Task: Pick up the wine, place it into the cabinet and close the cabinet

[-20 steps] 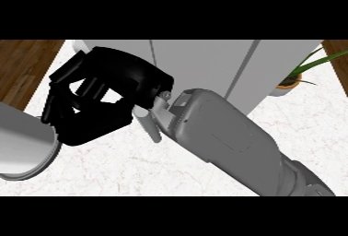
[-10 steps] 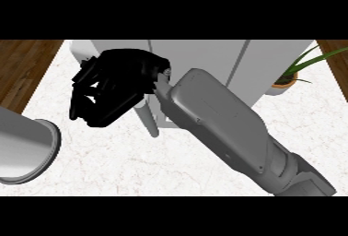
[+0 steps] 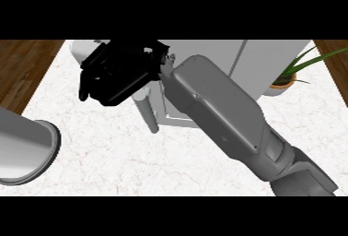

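Observation:
My right hand (image 3: 119,73) is at the left front of the white cabinet (image 3: 224,57), over the counter's far side. Its fingers are curled round a dark shape that blends with the hand; this looks like the wine bottle, almost wholly hidden. The grey right forearm (image 3: 224,115) crosses the view from the lower right and covers the cabinet's front. A grey upright handle bar shows just below the hand, and the door stands open. Inside the cabinet nothing shows.
A grey cylindrical container fills the lower left edge. A potted plant (image 3: 285,80) stands to the right of the cabinet. The white marble counter (image 3: 122,161) ends at wooden floor on both sides.
My right hand has moved up and to the right, from over the counter to the cabinet's open front. Its fingers stay curled. The grey container has stayed in about the same place.

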`<state>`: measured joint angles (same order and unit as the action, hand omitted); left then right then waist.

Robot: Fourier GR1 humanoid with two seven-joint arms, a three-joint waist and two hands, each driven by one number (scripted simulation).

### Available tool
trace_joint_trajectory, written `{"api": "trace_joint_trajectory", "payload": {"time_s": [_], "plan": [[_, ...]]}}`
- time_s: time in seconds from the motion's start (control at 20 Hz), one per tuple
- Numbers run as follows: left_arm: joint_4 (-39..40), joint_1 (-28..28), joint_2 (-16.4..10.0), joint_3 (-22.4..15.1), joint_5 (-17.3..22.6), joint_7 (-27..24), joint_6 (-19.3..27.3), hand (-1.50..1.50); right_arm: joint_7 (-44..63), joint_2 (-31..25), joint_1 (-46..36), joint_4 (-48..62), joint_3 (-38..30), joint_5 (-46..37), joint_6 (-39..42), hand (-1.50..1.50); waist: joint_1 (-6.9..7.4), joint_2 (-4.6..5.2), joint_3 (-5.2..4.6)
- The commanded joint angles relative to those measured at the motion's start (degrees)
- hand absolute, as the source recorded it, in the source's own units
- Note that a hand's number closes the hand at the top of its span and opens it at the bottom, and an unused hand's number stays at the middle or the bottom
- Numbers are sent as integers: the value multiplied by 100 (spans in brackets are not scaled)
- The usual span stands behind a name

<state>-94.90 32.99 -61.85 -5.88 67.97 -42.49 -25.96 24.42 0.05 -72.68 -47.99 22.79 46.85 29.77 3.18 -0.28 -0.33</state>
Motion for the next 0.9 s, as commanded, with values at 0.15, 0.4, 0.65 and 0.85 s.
{"api": "trace_joint_trajectory", "payload": {"time_s": [0.15,0.4,0.65,0.85], "plan": [[264,-94,42,575,81,-136,-151,-150,-591,-340,135,763,-389,-162,261,150,-62,84,31],[233,-216,172,592,-83,-39,12,-150,-886,-618,-161,970,-628,-438,-373,150,-61,108,22],[-3,-168,105,646,-85,117,38,-150,-1298,-923,24,905,-741,-652,-515,150,-86,133,33],[-114,-205,164,644,-192,152,69,-150,-1444,-840,80,843,-690,-784,-638,150,-140,114,30]]}}
